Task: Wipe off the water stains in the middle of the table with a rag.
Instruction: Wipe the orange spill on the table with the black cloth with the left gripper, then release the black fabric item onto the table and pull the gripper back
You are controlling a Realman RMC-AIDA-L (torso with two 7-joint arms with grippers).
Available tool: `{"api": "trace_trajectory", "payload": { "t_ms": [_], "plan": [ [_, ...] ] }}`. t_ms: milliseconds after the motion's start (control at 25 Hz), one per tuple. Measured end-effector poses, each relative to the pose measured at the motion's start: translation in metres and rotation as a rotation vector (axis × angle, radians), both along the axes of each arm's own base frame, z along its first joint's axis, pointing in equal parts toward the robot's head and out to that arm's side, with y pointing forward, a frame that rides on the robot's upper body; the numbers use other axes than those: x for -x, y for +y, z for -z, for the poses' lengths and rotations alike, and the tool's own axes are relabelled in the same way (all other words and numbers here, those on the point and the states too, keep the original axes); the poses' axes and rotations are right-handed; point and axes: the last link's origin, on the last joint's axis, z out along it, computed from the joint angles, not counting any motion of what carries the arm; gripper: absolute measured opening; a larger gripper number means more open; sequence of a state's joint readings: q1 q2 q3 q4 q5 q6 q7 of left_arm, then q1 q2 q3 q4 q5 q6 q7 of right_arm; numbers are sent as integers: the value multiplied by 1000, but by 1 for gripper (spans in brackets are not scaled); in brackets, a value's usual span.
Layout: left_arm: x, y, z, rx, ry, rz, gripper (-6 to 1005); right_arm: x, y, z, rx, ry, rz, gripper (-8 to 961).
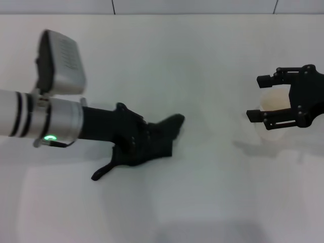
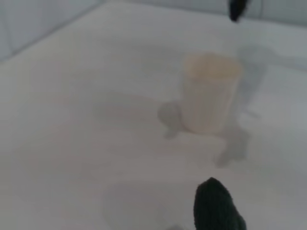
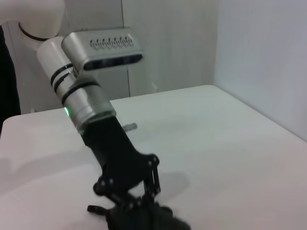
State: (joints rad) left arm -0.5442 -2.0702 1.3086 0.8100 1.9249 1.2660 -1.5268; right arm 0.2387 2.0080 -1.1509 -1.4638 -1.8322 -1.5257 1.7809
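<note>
We see the rag [image 1: 152, 142] lying left of centre in the head view, its thin tail trailing toward the lower left, with the left gripper [image 1: 132, 137] pressed down into it and clenched on the cloth. At the right edge the right gripper [image 1: 266, 97] hovers with jaws released above a white paper cup [image 1: 273, 109]; we cannot tell its contents. The white table [image 1: 202, 202] fills the frame, grey wall panels behind.
</note>
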Motion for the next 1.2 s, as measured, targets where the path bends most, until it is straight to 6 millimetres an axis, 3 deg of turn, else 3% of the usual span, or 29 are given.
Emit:
{"api": "trace_trajectory", "payload": {
  "t_ms": [240,720,1200],
  "plan": [
    [11,1,-17,-32,-40,-54,132,0,1,1,-1,3,3,781],
    [20,-4,-15,-10,-1,-77,140,2,2,3,4,5,3,779],
    [26,-1,-25,-54,-45,-165,279,3,0,5,13,4,0,777]
  ]
}}
